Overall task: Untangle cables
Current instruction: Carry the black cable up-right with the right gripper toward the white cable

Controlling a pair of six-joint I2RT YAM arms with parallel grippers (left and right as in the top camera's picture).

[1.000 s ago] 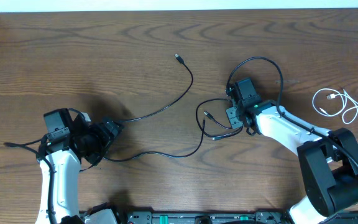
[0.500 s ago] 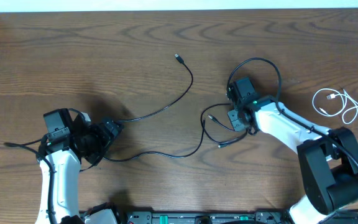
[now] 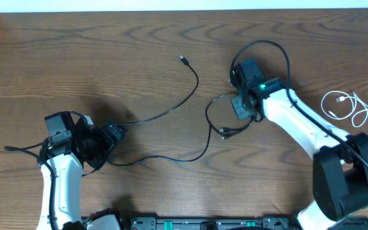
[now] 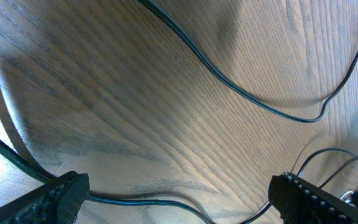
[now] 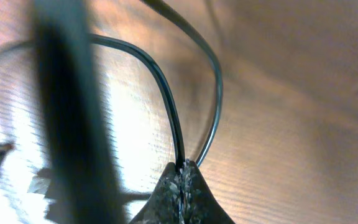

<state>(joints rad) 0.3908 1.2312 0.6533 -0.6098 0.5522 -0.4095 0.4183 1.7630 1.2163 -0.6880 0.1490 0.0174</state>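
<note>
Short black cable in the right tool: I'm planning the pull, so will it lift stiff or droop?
Probably floppy: the short black cable lies in loose loops. Likely light, being far thinner than the right tool pinching it.

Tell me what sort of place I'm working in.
Probably a robot lab bench: a wood-grain table, the left arm and right arm based at its near edge, and black cables plus a white cable laid out loose.

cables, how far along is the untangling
Done: the white cord lies apart at the right. In hand: the right end effector is shut on a black cord. Left: its loops overlap; a long black cord runs by the open left end effector.
</note>
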